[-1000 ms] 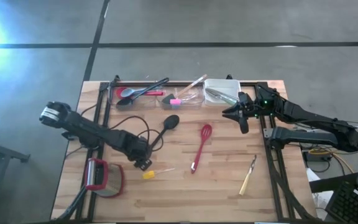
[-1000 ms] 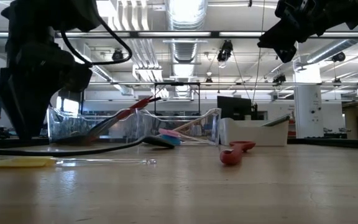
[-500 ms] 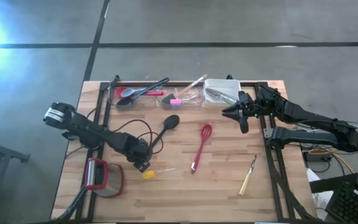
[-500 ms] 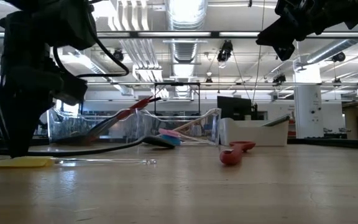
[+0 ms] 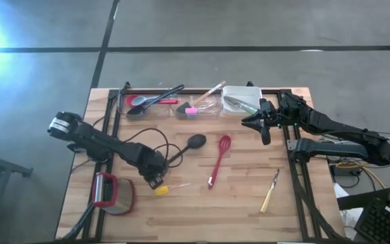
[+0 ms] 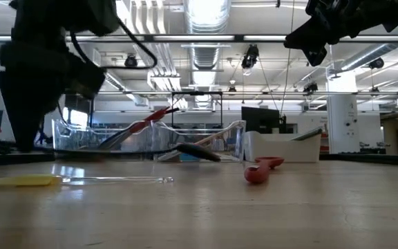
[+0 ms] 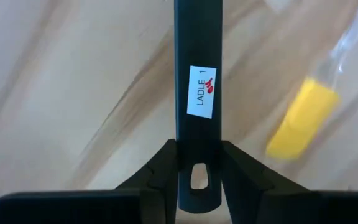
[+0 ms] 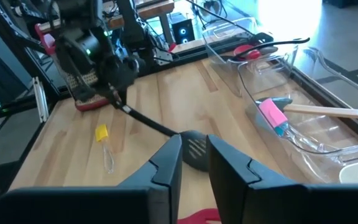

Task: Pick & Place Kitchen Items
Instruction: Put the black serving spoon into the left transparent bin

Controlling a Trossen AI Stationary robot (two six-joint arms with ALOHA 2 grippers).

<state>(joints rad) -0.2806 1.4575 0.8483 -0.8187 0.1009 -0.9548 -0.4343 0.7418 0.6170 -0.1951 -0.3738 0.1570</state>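
Black ladle: handle pinched by left gripper at table's 8 o'clock.
Right gripper: fingers narrowly parted, holding nothing, at 2 o'clock.

high cam overhead; low cam table-level; both share table.

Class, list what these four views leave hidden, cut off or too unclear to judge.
- Left tool, high view: handle end hidden under its own arm.
- Black ladle: bowl cut off by the left wrist view's edge.
- Clear tub contents, low view: blurred behind its walls.
- Right tool: nothing visible between its fingers, which stand near together.
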